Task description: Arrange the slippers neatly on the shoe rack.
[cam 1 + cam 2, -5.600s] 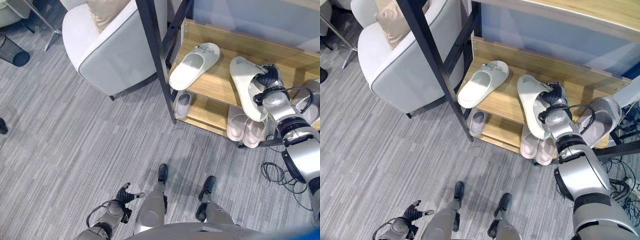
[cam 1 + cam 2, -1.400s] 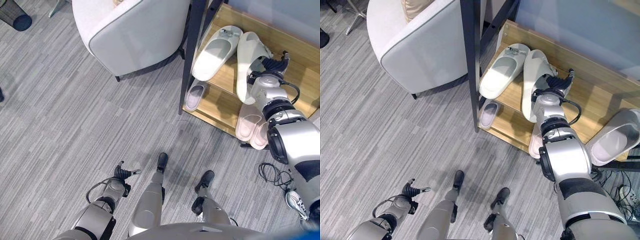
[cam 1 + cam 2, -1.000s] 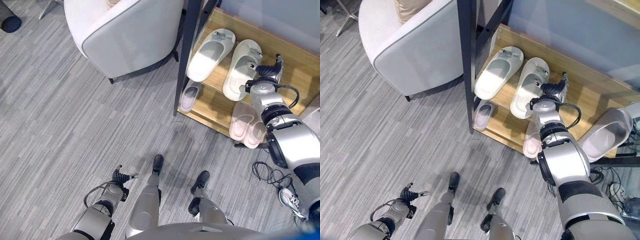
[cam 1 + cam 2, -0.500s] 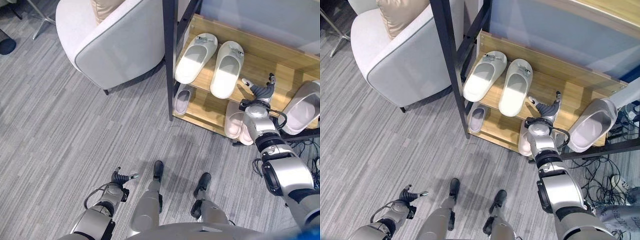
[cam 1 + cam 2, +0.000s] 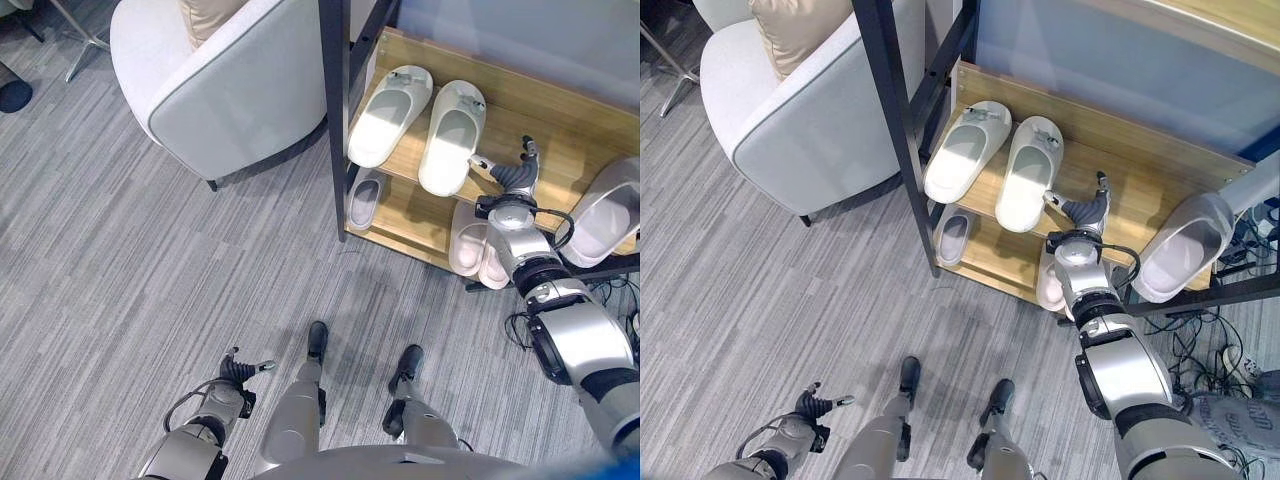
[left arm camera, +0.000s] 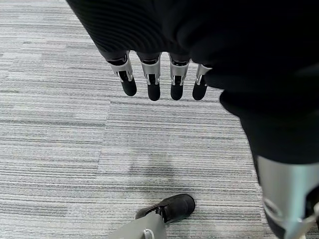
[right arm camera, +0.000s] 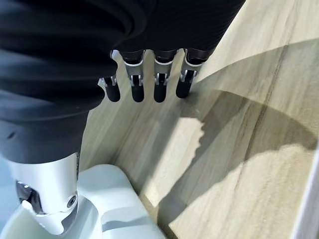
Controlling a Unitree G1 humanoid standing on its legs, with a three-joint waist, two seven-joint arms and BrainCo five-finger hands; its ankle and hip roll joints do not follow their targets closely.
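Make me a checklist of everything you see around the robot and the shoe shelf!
Surface: wooden shoe rack, black frame, grey carpet in front.
Job's things: two white slippers side by side on the upper shelf, toes to the back.
Clutter: grey slipper and pink pair on the lower shelf; another slipper at the rack's right end.
Hands: right hand open over the upper shelf, beside the white pair, holding nothing; left hand open, low over the carpet.
Cables: a tangle of black cables on the floor by the rack's right end.
Surroundings: white armchair with a tan cushion.
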